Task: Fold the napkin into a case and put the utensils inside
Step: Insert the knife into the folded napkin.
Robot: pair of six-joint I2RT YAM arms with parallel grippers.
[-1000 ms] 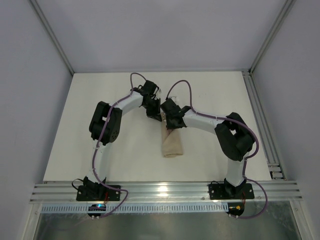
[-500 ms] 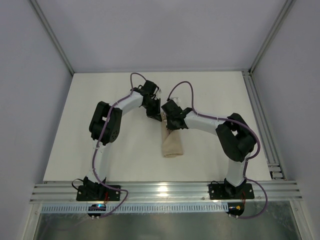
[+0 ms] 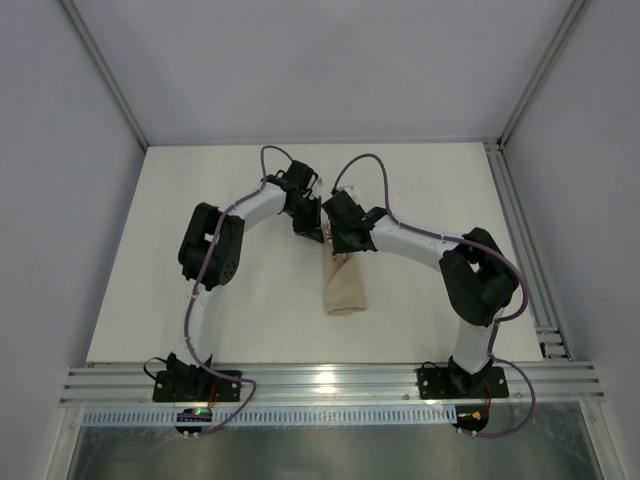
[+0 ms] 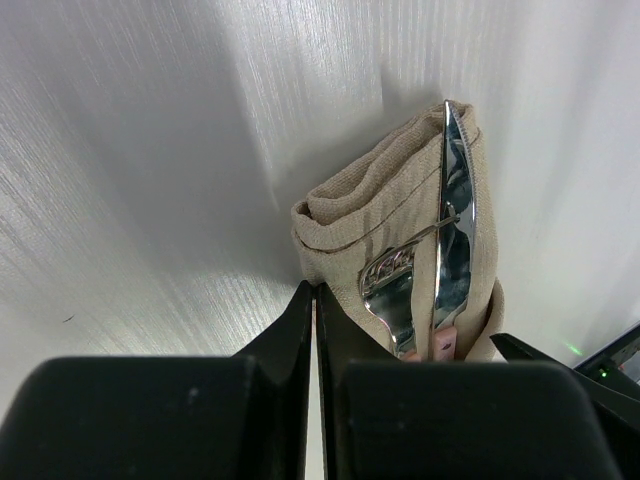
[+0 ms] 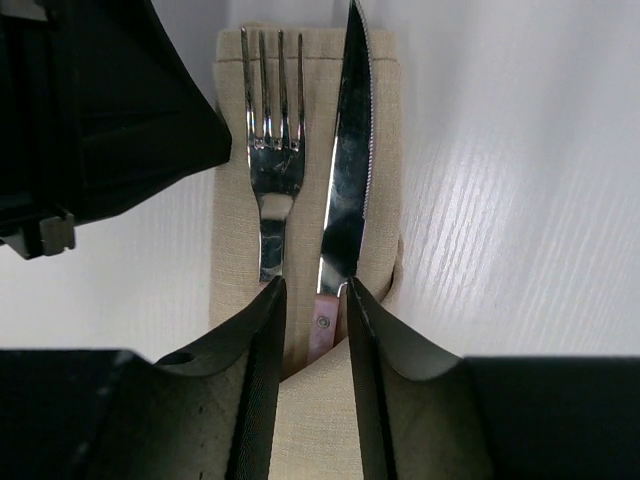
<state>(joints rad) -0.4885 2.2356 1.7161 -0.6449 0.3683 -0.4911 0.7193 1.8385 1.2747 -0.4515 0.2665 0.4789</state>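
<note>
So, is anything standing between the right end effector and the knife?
Nothing visible: the right end effector straddles the pink handle of the knife at the mouth of the case, beside the fork.

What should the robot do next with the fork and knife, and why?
Probably back the right claw gently away. The fork and knife already lie side by side with their handles tucked into the case. The claw's jaws stand apart around the knife handle, so it seems to hold nothing.

Your top camera looks down from above and behind on the whole table (image 3: 150, 300); both wrist cameras hang close over the case (image 4: 350, 200), sharing its utensils (image 5: 345, 170).
</note>
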